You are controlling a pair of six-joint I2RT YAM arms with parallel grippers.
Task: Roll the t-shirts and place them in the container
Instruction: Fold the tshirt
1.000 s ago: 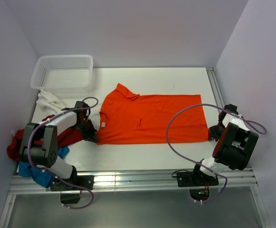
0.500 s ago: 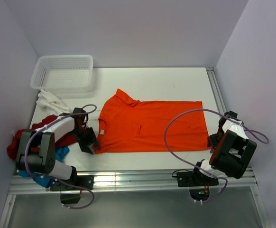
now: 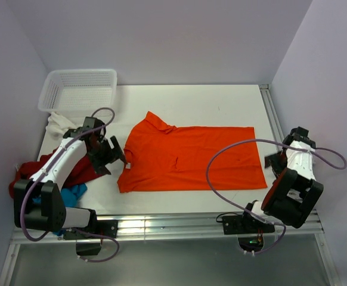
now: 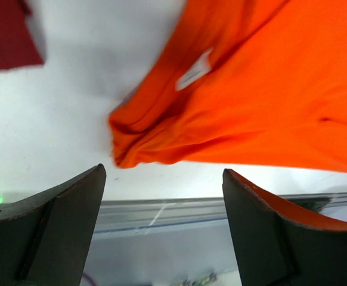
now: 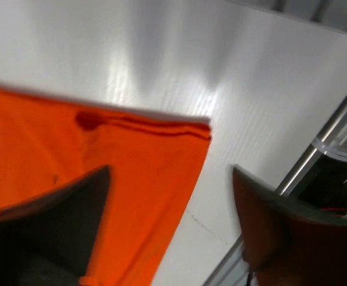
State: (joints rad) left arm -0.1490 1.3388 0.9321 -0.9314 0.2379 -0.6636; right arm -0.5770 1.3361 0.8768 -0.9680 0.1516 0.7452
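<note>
From above, the orange t-shirt lay spread flat across the middle of the table, collar toward the left and hem toward the right. The left gripper hung just beside the collar end and the right gripper just off the hem's near corner; neither had hold of the cloth. Behind the left arm lay a loose heap: a white t-shirt next to the white mesh basket, a dark red t-shirt below it, and a blue t-shirt nearest the table's front edge.

In the left wrist view, the two dark fingers stood wide apart with nothing between them. Beyond them the orange shirt's bunched shoulder edge rested on the table, its white neck label showing, with a corner of dark red cloth at the upper left.

In the right wrist view, the fingers were likewise spread and empty, a little blurred, over the shirt's hem corner, which lay flat on the white surface.
</note>
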